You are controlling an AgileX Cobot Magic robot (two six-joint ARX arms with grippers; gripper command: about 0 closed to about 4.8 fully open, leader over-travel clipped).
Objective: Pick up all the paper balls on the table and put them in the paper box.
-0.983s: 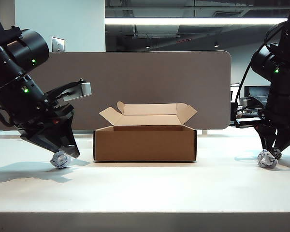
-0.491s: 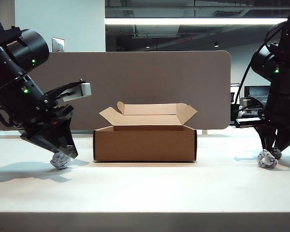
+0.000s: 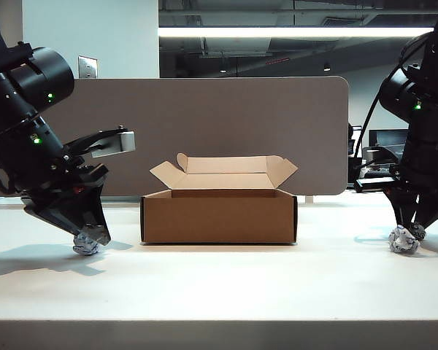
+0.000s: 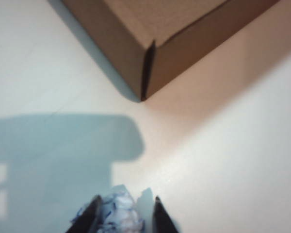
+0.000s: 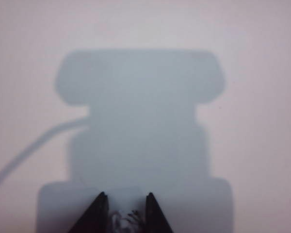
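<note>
The inside of the paper box [image 3: 219,216] is hidden, so what is in it cannot be seen. It sits open in the middle of the worktop [image 3: 219,292]. The left end effector [image 3: 90,240] is low on the left and holds a paper ball [image 3: 85,245], half cut off in its wrist view. The right end effector [image 3: 409,235] is low on the right and holds another paper ball [image 3: 403,240].
</note>
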